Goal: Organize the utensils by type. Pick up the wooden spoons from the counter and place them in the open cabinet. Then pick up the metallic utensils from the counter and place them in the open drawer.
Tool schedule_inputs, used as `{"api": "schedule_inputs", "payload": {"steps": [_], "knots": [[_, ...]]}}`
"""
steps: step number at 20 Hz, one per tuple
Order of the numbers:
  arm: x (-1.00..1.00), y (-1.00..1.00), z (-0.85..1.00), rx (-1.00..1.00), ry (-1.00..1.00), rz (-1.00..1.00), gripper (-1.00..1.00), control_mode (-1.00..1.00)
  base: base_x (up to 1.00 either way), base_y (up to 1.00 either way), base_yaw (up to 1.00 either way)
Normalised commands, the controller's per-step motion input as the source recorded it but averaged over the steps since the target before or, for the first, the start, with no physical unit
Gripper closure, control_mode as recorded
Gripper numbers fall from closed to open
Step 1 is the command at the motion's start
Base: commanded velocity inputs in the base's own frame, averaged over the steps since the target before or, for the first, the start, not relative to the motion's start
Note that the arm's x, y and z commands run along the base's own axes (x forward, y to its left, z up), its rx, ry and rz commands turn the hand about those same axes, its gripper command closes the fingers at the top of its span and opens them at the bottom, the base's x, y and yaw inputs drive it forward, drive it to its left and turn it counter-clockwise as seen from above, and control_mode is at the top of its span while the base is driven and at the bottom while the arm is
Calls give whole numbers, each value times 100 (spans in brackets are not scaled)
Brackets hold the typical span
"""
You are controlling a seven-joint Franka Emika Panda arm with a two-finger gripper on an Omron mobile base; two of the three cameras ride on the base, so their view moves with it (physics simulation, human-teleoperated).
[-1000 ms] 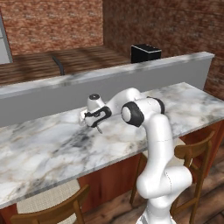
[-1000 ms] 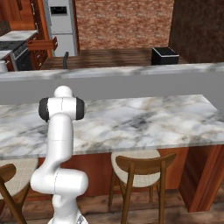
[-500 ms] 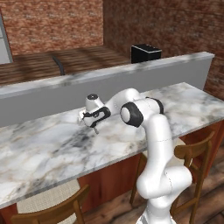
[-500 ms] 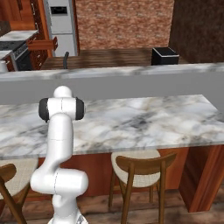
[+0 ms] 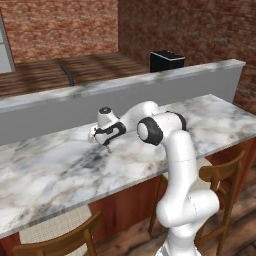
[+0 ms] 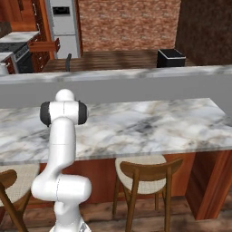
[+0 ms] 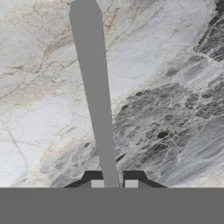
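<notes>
Grey metal utensil (image 7: 97,103): lying flat on marble counter (image 7: 175,109), handle running from 6 toward 12 o'clock. Pincer (image 7: 111,184): narrowing on handle's near end, fingertips (image 7: 97,183) flanking it, likely gripping there for lifting toward the drawer.

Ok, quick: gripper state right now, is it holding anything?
Gripper: low over the counter, jaws closed in on the flat grey handle of a metal utensil that runs between its tips; looks like a grip.
</notes>
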Motion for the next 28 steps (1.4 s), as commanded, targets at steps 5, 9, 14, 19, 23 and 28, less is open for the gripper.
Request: {"api": "schedule_inputs", "payload": {"steps": [5,9,14,19,23,28], "knots": [[0,-24,-6,0,0,-15,100,-100,0,0,0],[0,-39,0,-1,0,-29,100,-100,0,0,0],[0,-50,1,0,0,-47,100,-100,0,0,0],[-4,-44,33,0,0,-54,100,-100,0,0,0],[-50,-57,55,2,0,-52,100,-100,0,0,0],[-59,-56,79,3,-4,-49,100,-100,0,0,0]]}}
